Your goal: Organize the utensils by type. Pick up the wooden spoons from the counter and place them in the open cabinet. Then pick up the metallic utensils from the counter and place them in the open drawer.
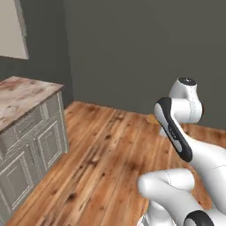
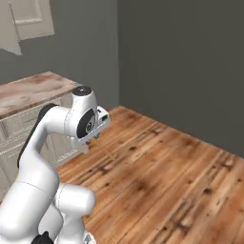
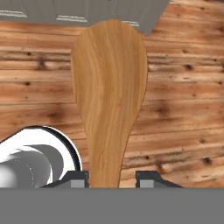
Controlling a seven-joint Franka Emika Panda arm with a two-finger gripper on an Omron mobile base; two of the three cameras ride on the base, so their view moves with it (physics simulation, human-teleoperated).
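wooden spoon [image 3: 109, 100] in jaws, above plank floor [image 3: 183, 87]

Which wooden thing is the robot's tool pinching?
The smooth orange-brown wooden spoon with the oval bowl: its handle sits between the tips of the tool. The other wooden thing, the knotty plank floor, lies apart, beyond it.

Glossy white rounded arm [image 1: 185, 150] with black joint bands and caps.
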